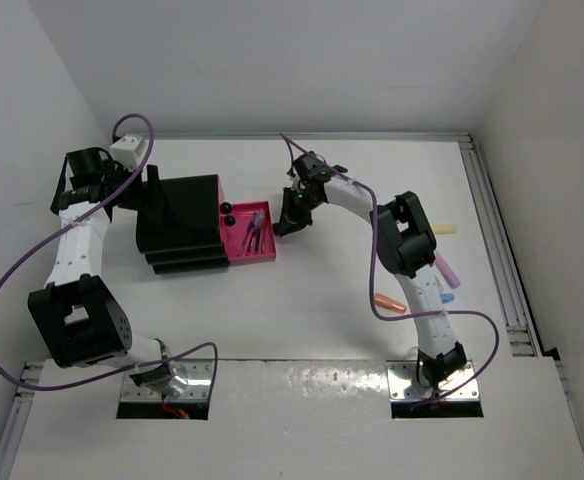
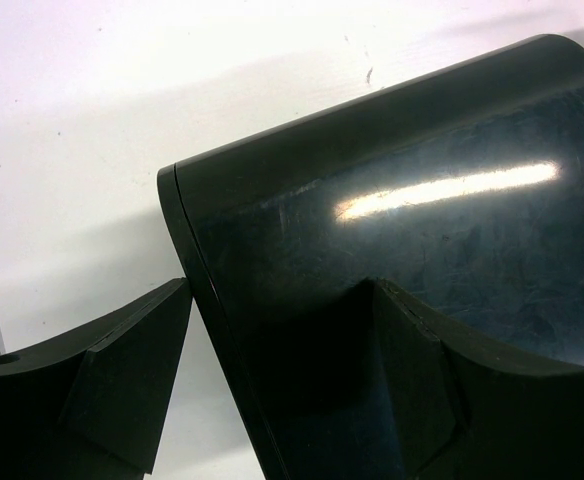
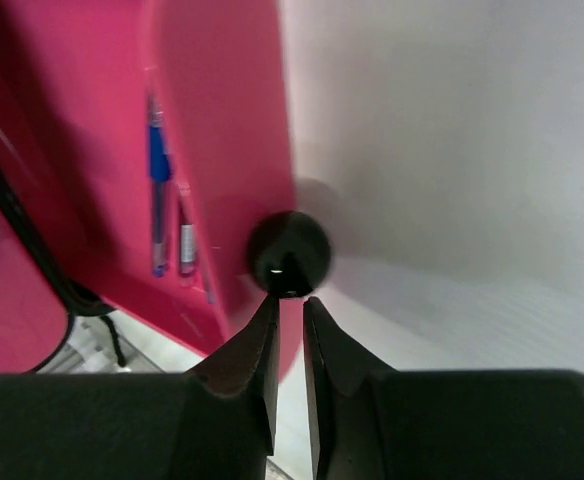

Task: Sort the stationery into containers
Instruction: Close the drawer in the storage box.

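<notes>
The black stepped box [image 1: 182, 215] stands left of centre, and its glossy wall [image 2: 422, 180] fills the left wrist view. Its lowest pink drawer [image 1: 264, 254] is pulled out to the right and holds blue and red pens [image 1: 253, 230]. The blue pen [image 3: 158, 170] also shows in the right wrist view. My right gripper [image 1: 288, 222] is at the drawer's front. Its jaws [image 3: 290, 298] are all but shut, with their tips against the round black knob [image 3: 288, 253]. My left gripper [image 1: 155, 195] is open and straddles the box's back left edge [image 2: 282, 290].
Two more black knobs [image 1: 227, 213] sit on the closed upper drawers. Loose highlighters lie by the right arm: yellow [image 1: 444, 229], pink [image 1: 446, 268], light-blue [image 1: 447, 297] and orange [image 1: 390, 303]. White walls enclose the table on three sides.
</notes>
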`<state>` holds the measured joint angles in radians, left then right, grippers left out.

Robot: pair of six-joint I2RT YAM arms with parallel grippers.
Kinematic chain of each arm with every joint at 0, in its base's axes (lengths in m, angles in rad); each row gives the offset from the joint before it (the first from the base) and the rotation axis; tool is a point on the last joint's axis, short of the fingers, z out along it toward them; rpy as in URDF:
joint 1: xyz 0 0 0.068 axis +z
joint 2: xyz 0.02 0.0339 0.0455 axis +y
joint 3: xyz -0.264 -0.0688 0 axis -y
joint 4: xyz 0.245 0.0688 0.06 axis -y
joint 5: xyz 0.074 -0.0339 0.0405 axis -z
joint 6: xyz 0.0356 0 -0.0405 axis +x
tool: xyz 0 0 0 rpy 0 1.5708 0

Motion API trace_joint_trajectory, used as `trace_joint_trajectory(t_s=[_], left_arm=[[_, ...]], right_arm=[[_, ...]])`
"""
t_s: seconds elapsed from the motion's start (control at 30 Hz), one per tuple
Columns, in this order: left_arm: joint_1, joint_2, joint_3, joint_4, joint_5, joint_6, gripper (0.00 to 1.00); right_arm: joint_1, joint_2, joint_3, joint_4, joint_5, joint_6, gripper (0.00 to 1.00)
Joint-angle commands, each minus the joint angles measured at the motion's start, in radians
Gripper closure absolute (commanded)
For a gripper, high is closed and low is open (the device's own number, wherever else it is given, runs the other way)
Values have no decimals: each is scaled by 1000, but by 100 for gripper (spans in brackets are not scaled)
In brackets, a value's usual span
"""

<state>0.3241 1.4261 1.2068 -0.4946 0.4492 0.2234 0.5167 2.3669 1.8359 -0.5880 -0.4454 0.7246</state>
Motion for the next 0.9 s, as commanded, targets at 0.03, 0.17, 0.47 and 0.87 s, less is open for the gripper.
trace_joint_trajectory(t_s=[0.03, 0.17, 0.47, 0.87], left_arm=[[9, 48, -70, -154, -70, 34, 22], [10, 45, -72, -154, -76, 36, 22], [10, 33, -87, -153, -76, 39, 22], [9, 33, -89, -154, -76, 36, 22]], right_arm=[[40, -14, 28, 62, -52, 56, 85], [72, 14, 46, 71, -55, 78, 85], [121, 46, 98, 106, -65, 122, 85], [181, 112, 175, 160, -64, 191, 80]])
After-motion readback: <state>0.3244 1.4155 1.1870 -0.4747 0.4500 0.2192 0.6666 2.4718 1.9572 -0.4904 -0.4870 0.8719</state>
